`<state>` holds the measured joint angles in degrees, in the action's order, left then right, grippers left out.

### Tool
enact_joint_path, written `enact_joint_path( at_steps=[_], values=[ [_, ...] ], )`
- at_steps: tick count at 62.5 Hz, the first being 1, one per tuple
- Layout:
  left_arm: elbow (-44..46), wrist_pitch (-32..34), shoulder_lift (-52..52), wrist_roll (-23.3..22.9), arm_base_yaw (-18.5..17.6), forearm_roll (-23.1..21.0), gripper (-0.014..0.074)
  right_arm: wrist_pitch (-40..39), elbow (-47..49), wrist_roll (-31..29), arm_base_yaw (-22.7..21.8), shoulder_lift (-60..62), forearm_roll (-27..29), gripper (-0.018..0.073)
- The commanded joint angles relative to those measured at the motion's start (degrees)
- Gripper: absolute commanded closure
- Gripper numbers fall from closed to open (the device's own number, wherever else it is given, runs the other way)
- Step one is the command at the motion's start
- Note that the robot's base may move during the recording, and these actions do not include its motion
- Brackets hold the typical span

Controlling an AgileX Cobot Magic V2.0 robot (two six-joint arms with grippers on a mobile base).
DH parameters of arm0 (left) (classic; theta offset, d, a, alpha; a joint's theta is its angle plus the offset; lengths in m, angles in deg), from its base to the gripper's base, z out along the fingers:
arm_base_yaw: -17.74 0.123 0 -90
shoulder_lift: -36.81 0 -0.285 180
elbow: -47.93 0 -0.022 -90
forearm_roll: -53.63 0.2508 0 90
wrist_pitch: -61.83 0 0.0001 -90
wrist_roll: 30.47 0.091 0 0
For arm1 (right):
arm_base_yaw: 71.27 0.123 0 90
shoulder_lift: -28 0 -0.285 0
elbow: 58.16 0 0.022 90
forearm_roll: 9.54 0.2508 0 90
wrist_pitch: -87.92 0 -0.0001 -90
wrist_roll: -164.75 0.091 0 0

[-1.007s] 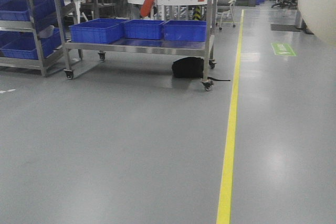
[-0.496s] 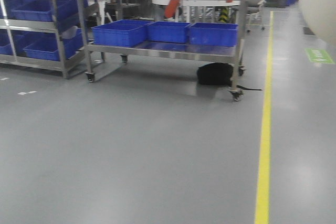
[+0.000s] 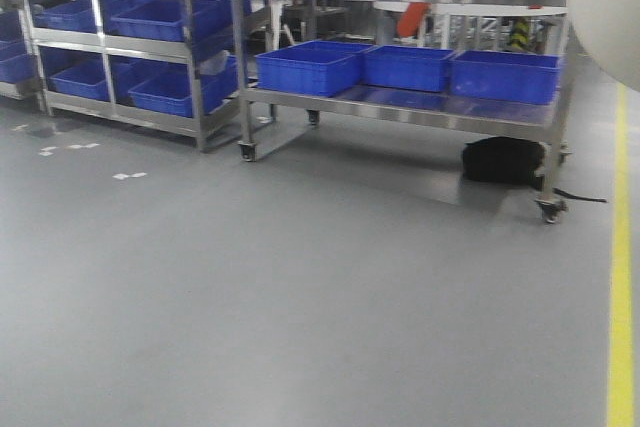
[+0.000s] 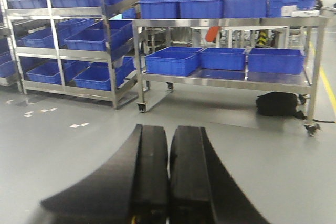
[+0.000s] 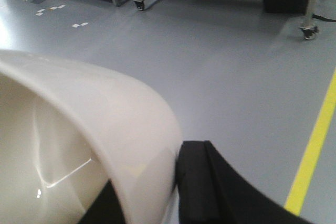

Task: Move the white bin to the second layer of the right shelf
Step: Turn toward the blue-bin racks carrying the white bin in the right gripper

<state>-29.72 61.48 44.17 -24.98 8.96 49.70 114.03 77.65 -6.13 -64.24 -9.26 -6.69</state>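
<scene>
- Grey factory floor (image 3: pixel 300 297) fills every view, glossy and open between robot and shelving.
- The bin (image 5: pixel 105 129) is held up off the floor at the right claw (image 5: pixel 152 192). Its cream rim and wall fill the lower left of the right wrist view, and its curved side cuts into the top right corner of the front view.
- The right claw is clamped on the bin's wall: one black finger (image 5: pixel 202 182) presses the outside, and a dark one shows inside under the rim.
- The left claw (image 4: pixel 169 177) is closed, fingers together, gripping nothing.
- A yellow line (image 3: pixel 622 297) runs along the floor at the right.
- Ahead stands a steel cart (image 3: pixel 400 112) on casters with blue crates (image 3: pixel 310 65) on both levels and a black bag (image 3: pixel 503 160) on the floor beneath.
- Left of the cart is a rack (image 3: pixel 120 42) with more blue crates, and white tape marks (image 3: pixel 128 176) lie before it.
- A white label (image 4: pixel 294 10) on the cart's top is too blurred to read.
</scene>
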Motion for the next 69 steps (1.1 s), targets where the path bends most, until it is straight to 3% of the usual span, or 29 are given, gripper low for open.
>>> enact_joint_path(
  at_steps=[1,69],
  values=[
    [-1.9,5.0,-0.8,-0.4,-0.2,-0.3,0.0512,-6.3,1.8,0.0,-0.4,0.0,0.1,0.0503],
    [-1.9,5.0,-0.8,-0.4,-0.2,-0.3,0.0512,-6.3,1.8,0.0,-0.4,0.0,0.1,0.0503]
  ],
)
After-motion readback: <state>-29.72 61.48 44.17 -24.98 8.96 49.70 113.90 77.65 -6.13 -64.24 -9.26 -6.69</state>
